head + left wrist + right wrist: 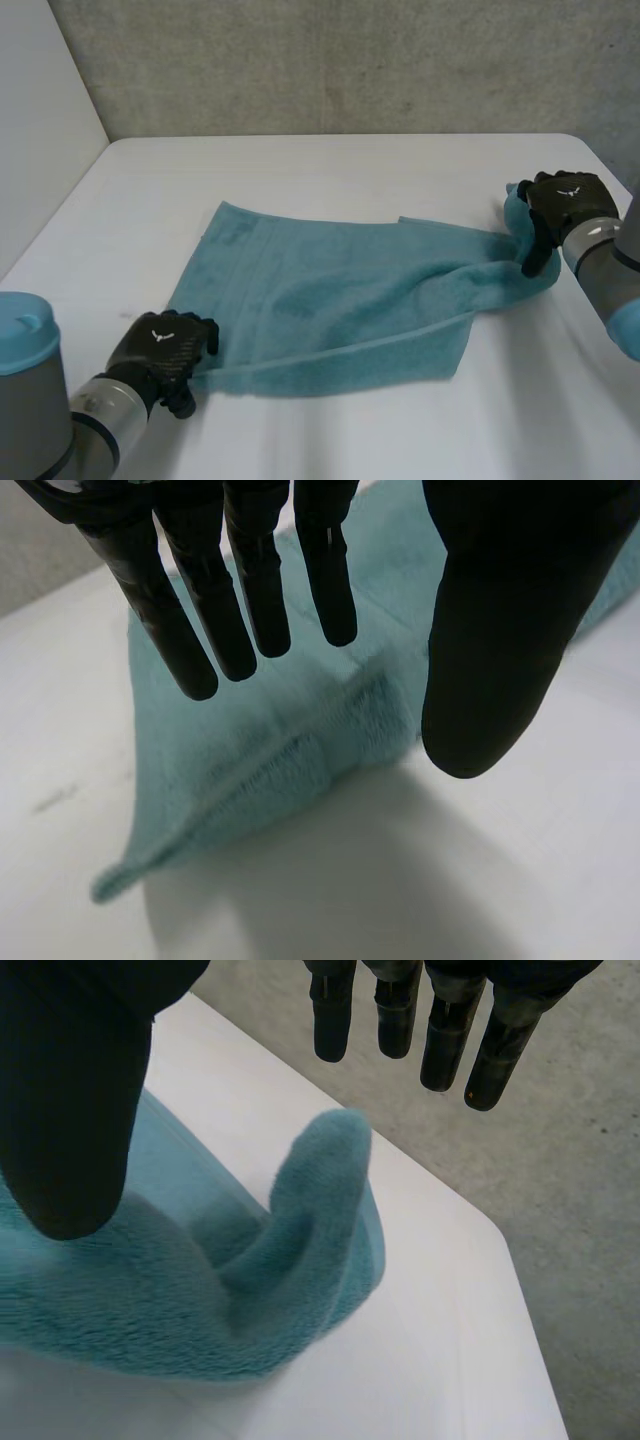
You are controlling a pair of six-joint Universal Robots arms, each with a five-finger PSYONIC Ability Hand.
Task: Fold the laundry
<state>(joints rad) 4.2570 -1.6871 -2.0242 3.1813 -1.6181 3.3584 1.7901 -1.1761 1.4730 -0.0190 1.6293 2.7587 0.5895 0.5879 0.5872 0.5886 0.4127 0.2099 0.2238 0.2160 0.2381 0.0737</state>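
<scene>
**Left side.** The robot's left hand point(162, 348) sits low on the white table point(330, 165), at the near-left corner of the teal terry-cloth towel point(330, 300). In the left wrist view its fingers point(255, 580) are straight and set well apart from the thumb point(500, 630). The hand is spread wide and holds nothing. The towel's corner lies on the table under and just beyond the fingertips, and I see no pinch on it.

**Centre.** The towel lies mostly flat. Its long axis runs across the table from the left hand's corner towards the right hand. The far-left corner is spread out, well apart from either hand. The near edge looks slightly raised between the two hands.

**Right side.** The towel narrows into a bunched end at the robot's right hand point(565, 205). In the right wrist view a lump of cloth stands up between the thumb point(70, 1090) and the straight fingers point(450, 1030). The fingers are clear of the cloth, so this hand is also wide and unclosed.

**Assessment.** The fold is at an early stage. Each hand is placed at its own end of the long axis, with the cloth lying inward of it. In my judgement the coming move depends on both hands closing on those ends. The right end is already inside its hand's span. The left corner lies flat and looks harder to take up.
</scene>
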